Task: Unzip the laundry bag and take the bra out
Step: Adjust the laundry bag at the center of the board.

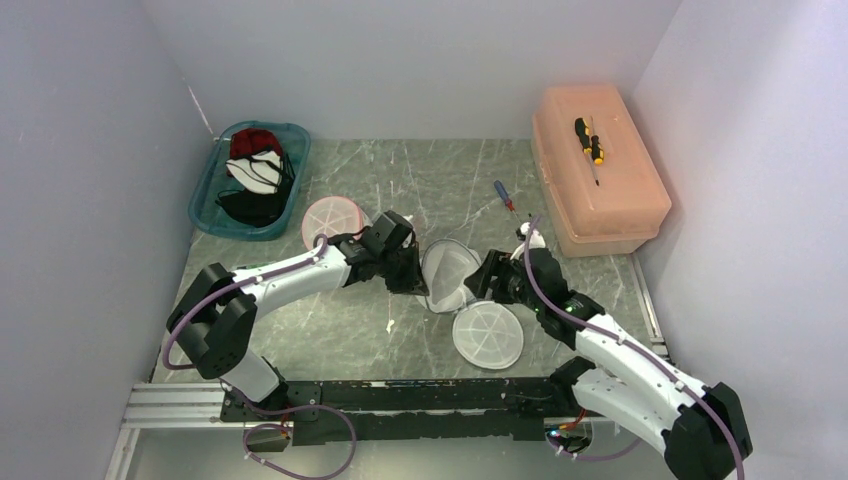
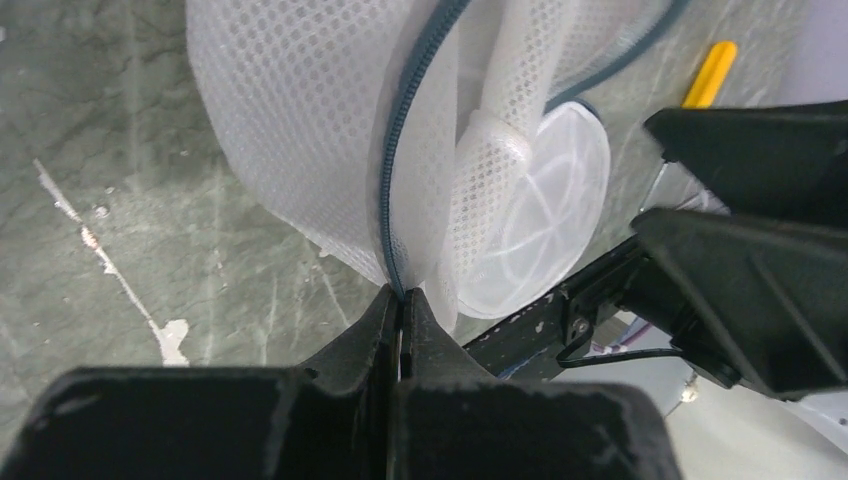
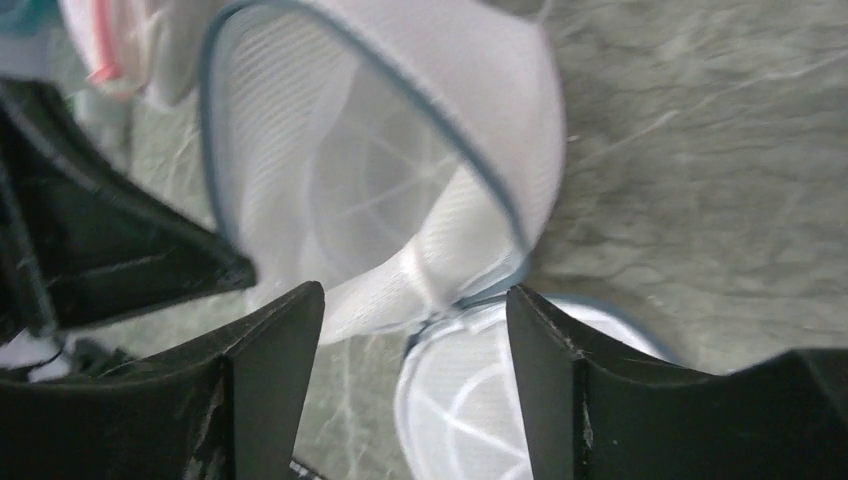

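Now pinching laundry bag (image 1: pixel 447 270) at zipper (image 2: pixel 385 200)

Holds bag on table (image 1: pixel 330 335) by zipper edge in clamped left gripper (image 2: pixel 400 300). Has right gripper (image 3: pixel 415 292) spread wide just beside bag, gripping nothing. Cannot make out bra through mesh; bag top cropped.

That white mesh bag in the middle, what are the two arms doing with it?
Two robot arms are working on a white mesh laundry bag on the table. The left gripper is pinched shut on the bag's zippered edge, holding it. The right gripper is open, facing the bag without gripping it. The bag's mouth gapes open, but its contents are hard to make out.
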`<state>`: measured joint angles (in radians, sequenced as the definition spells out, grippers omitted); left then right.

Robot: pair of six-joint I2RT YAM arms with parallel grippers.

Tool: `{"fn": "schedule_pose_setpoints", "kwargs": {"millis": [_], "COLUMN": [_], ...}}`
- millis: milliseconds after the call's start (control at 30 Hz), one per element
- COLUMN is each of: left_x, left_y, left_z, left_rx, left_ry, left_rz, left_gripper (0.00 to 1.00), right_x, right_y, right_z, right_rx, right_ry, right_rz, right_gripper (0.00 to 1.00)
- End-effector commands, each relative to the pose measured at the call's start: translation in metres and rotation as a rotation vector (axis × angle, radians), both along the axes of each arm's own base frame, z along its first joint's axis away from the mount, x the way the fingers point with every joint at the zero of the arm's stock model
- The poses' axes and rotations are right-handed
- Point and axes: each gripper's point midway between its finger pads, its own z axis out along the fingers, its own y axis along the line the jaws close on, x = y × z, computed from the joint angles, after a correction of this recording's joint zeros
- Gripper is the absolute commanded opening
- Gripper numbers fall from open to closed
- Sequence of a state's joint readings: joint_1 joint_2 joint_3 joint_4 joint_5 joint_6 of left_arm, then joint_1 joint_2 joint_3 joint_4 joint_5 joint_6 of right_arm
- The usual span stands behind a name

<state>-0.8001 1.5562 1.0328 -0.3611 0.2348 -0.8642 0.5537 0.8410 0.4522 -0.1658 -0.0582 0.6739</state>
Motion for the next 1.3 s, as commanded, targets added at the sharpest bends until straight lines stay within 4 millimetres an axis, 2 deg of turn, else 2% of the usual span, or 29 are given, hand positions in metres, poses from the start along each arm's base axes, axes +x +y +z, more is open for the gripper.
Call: {"fn": "schedule_pose_setpoints", "kwargs": {"millis": [0,100,200,233,300,367,400,567,633,700,833,867,900,933,967,1000,1033,1267], "left_x": [0.007,0.011,0.014,0.015,0.016,0.018,0.02,0.036,0.044,0.05,0.051,0.049,0.048,0.046,0.046,0.045,0.045,0.051], "left_y": [0.008,0.009,0.009,0.009,0.01,0.015,0.02,0.056,0.068,0.075,0.091,0.091,0.09,0.087,0.083,0.081,0.079,0.057], "left_z": [0.018,0.02,0.022,0.022,0.022,0.021,0.023,0.043,0.054,0.053,0.024,0.019,0.015,0.015,0.018,0.022,0.029,0.079], "left_rx": [0.036,0.059,0.066,0.069,0.078,0.11,0.137,0.318,0.374,0.428,0.592,0.607,0.598,0.575,0.539,0.502,0.467,0.251], "left_ry": [-0.064,-0.074,-0.083,-0.085,-0.087,-0.094,-0.102,-0.196,-0.239,-0.259,-0.201,-0.185,-0.174,-0.175,-0.185,-0.2,-0.217,-0.387], "left_rz": [-0.007,-0.008,-0.005,-0.003,0.0,0.009,0.019,0.092,0.121,0.129,0.109,0.109,0.107,0.111,0.115,0.121,0.127,0.076], "left_gripper": [0.03,0.03,0.03,0.03,0.03,0.03,0.03,0.03,0.03,0.03,0.03,0.1,0.22,0.43,0.69,0.88,0.93,0.94], "right_x": [0.029,0.035,0.04,0.042,0.044,0.045,0.045,0.034,0.03,0.03,0.021,0.019,0.017,0.015,0.015,0.015,0.015,0.013], "right_y": [-0.017,-0.01,0.0,0.003,0.008,0.005,0.002,-0.018,-0.025,-0.03,-0.026,-0.024,-0.023,-0.023,-0.023,-0.023,-0.024,-0.018], "right_z": [0.003,-0.009,-0.018,-0.02,-0.02,-0.008,0.003,0.069,0.082,0.077,0.037,0.031,0.026,0.023,0.023,0.025,0.027,0.042], "right_rx": [-0.097,-0.116,-0.117,-0.119,-0.116,-0.116,-0.121,-0.152,-0.168,-0.194,-0.238,-0.233,-0.232,-0.231,-0.229,-0.227,-0.229,-0.219], "right_ry": [-0.043,-0.004,0.027,0.036,0.044,0.03,0.013,-0.064,-0.079,-0.078,0.034,0.055,0.068,0.072,0.067,0.06,0.054,0.02], "right_rz": [-0.134,-0.115,-0.084,-0.078,-0.062,-0.082,-0.097,-0.148,-0.158,-0.171,-0.129,-0.118,-0.112,-0.107,-0.106,-0.108,-0.104,-0.048], "right_gripper": [0.72,0.72,0.65,0.58,0.38,0.06,0.0,0.0,0.0,0.0,0.0,0.0,0.0,0.0,0.0,0.0,0.0,0.0]}}
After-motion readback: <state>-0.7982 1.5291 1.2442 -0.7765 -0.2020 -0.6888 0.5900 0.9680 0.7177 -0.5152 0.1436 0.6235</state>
